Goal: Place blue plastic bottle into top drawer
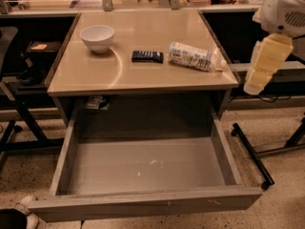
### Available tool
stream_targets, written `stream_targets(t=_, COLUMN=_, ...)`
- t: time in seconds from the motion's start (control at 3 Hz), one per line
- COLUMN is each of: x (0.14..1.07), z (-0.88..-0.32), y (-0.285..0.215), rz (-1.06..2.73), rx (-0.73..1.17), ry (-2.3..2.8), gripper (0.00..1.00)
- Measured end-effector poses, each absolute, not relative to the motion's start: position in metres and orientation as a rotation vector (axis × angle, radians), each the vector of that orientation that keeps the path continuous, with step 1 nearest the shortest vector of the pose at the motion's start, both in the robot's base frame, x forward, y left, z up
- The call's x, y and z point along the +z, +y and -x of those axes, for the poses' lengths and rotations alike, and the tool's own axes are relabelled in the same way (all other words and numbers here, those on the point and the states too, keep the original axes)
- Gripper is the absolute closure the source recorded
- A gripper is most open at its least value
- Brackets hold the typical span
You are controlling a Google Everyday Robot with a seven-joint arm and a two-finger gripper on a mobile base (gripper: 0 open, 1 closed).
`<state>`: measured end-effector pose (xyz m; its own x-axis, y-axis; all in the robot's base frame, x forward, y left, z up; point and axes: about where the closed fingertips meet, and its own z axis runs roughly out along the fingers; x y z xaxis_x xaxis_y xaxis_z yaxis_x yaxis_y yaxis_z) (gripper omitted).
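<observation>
Blue plastic bottle [193,56] is lying on its side at the right of the tabletop [143,78], not gripped, top drawer [147,168] is sitting pulled open below to receive it, and the gripper [256,79] is hanging off the table's right edge (open or clenched: cannot tell).

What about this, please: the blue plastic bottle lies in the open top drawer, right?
No: the camera view shows the blue plastic bottle lying on the tabletop; the top drawer is open but holds nothing. The gripper hangs right of the tabletop.
</observation>
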<state>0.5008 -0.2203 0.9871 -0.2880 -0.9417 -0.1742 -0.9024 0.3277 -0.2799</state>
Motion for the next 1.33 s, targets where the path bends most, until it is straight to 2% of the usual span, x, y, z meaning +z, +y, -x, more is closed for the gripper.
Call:
stream_targets(t=0.67, x=0.974, z=-0.621, y=-0.218, rz=1.654, rx=-0.193, ry=2.343, gripper=0.0)
stream_targets(t=1.33, x=0.991, z=-0.654, y=-0.219, rz=1.579, rx=-0.239, ry=2.275, gripper=0.0)
